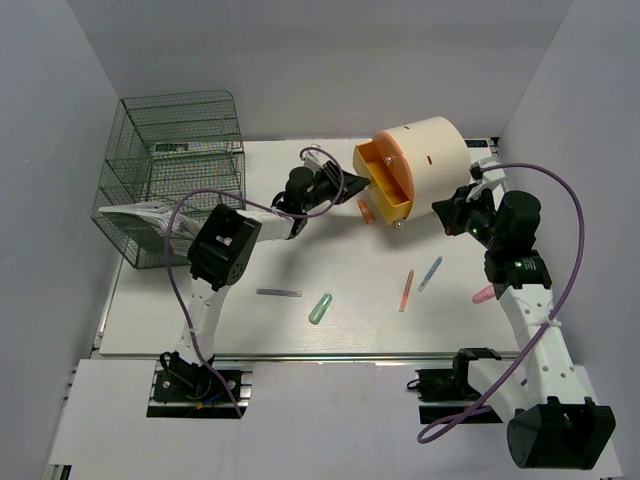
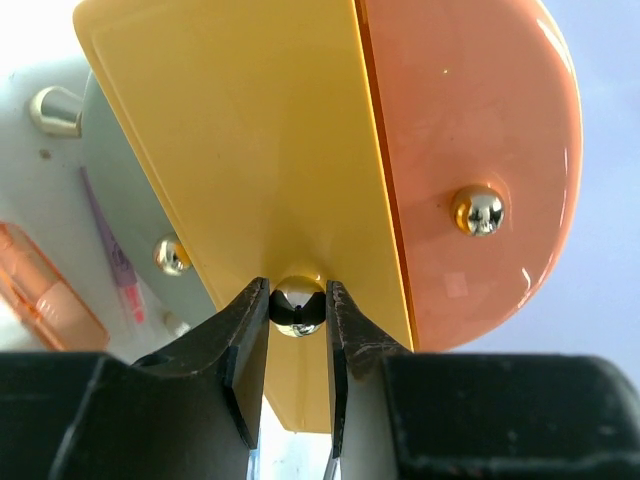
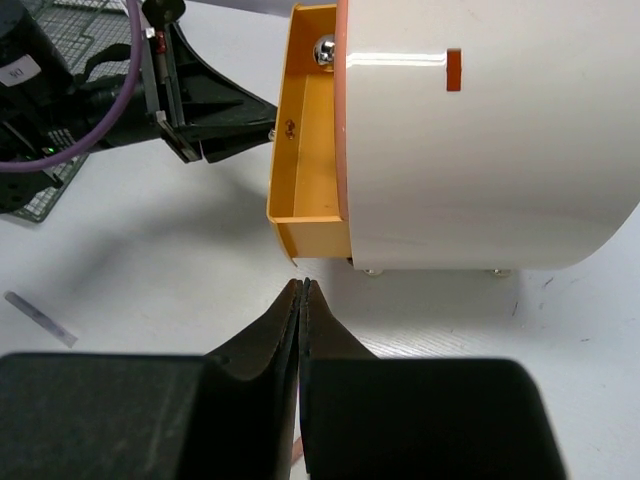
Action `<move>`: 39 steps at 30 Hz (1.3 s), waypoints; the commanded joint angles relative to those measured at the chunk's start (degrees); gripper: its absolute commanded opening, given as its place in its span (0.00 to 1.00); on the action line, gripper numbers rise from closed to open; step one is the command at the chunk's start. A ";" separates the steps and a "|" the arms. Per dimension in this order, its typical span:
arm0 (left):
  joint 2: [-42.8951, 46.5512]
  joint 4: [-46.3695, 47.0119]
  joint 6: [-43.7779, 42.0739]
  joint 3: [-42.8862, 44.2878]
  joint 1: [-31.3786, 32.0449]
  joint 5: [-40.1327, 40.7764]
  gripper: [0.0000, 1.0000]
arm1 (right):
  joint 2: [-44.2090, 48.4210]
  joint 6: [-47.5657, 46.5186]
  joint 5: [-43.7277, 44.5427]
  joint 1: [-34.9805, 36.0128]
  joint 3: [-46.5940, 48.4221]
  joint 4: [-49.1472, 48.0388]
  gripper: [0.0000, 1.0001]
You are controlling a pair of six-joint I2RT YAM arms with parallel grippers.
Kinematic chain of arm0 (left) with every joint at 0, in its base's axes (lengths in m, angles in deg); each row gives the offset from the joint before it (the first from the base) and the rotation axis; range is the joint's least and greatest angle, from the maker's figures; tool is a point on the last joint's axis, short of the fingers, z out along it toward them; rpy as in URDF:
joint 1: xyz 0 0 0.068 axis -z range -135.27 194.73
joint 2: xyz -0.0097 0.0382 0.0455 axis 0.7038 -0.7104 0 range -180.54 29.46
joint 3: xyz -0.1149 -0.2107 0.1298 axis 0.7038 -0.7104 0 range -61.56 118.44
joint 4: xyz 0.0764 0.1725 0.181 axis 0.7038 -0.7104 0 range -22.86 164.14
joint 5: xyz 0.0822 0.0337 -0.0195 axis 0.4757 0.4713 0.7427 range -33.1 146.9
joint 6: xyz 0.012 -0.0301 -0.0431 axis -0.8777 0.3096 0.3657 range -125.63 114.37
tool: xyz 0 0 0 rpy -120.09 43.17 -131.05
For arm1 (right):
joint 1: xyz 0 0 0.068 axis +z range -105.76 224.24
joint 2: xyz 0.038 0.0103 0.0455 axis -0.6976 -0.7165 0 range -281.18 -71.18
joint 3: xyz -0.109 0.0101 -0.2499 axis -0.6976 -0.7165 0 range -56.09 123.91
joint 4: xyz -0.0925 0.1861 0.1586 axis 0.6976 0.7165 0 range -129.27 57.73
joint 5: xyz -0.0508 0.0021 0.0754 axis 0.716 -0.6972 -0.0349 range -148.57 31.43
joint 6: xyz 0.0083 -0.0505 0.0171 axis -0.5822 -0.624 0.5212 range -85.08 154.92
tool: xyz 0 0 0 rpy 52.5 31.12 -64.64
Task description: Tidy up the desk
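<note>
while the green wire rack [image 1: 170,170] stands at the far left corner of the desk [image 1: 200,320], whose white top spreads ahead of both arm bases, the left gripper [image 2: 296,292] has its jaws pinched narrow on the chrome knob [image 2: 297,308] of a yellow drawer [image 2: 230,150]. the drawer stands partway out of the cream cylinder [image 1: 430,150]. an orange pen [image 1: 406,290] and a blue pen [image 1: 430,272] lie on the bare desk. by the cylinder's base, the right gripper [image 3: 302,286] has its jaws pressed together, holding nothing.
</note>
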 commanded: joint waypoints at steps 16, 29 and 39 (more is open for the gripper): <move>9.30 -4.46 -3.46 -3.18 -1.63 -0.74 0.66 | 0.09 -6.02 -11.00 -0.49 -1.69 -2.47 0.28; 22.65 -33.26 -20.94 -8.45 -2.77 8.39 0.52 | -0.53 -14.98 -24.19 -0.14 -2.04 1.49 0.49; 17.84 -49.37 -25.61 -2.40 0.65 11.48 0.25 | -1.23 -14.81 -19.80 -0.22 -1.96 1.05 0.34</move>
